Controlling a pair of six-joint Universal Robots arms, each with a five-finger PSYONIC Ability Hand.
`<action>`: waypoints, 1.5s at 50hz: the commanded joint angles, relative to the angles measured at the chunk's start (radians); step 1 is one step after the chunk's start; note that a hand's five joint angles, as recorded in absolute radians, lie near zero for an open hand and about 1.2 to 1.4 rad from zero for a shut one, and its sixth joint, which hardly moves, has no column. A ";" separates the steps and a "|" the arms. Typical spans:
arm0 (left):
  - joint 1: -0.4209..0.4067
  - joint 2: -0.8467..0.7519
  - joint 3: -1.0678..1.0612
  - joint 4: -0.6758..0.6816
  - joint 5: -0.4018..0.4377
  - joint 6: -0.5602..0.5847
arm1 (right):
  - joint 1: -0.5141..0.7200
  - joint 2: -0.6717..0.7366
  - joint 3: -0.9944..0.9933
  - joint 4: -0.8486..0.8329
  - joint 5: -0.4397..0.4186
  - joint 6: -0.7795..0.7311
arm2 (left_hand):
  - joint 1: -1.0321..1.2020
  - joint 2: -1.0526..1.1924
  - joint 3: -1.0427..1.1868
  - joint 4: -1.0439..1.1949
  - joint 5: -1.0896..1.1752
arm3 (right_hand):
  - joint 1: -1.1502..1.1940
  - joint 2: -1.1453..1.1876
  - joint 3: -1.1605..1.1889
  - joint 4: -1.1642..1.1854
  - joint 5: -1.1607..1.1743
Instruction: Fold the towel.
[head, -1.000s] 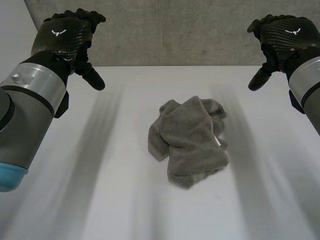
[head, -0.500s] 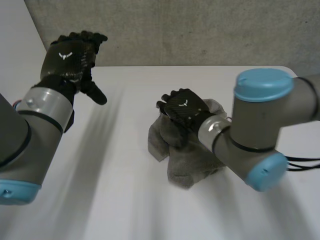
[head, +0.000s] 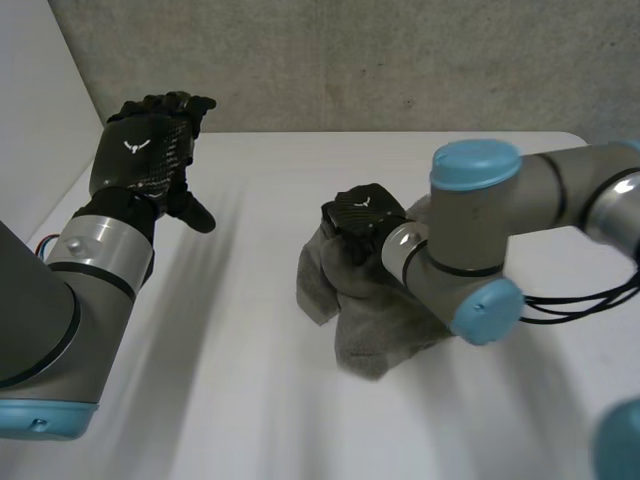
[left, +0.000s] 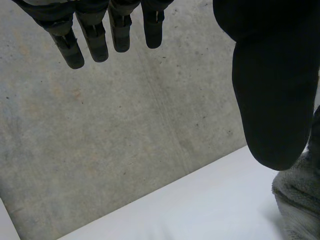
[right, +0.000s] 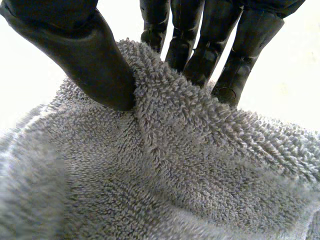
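Towel (head: 360, 320) crumpled on the white table (head: 250, 400), right hand (head: 362, 218) pinching its ridge.

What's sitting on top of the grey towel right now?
The right hand is on the crumpled towel, thumb and fingers pinching a ridge of cloth. The folds beneath the hand and its arm are hidden.

Right hand (head: 362, 215) now, seemingly, around towel (head: 382, 338)

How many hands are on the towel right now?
1. The right hand pinches a ridge on the crumpled grey towel; the left hand hangs open, clear of it.
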 joint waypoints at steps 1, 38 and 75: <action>0.018 0.020 -0.003 0.000 0.001 0.000 | 0.013 -0.295 0.352 0.094 -0.226 -0.207 | 0.014 0.015 0.014 0.015 -0.007 | 0.088 0.109 0.075 0.063 0.098; -0.119 -0.186 -0.025 0.004 0.289 0.049 | -0.407 -0.926 1.036 -0.141 -0.282 -0.047 | 0.078 0.079 0.078 0.079 0.058 | -1.134 -1.113 -1.147 -1.158 -1.123; -0.362 -0.405 0.253 -0.215 0.219 0.314 | -0.726 -0.941 1.173 -0.146 -0.394 -0.052 | 1.217 1.218 1.217 1.218 1.196 | -1.134 -1.113 -1.147 -1.158 -1.123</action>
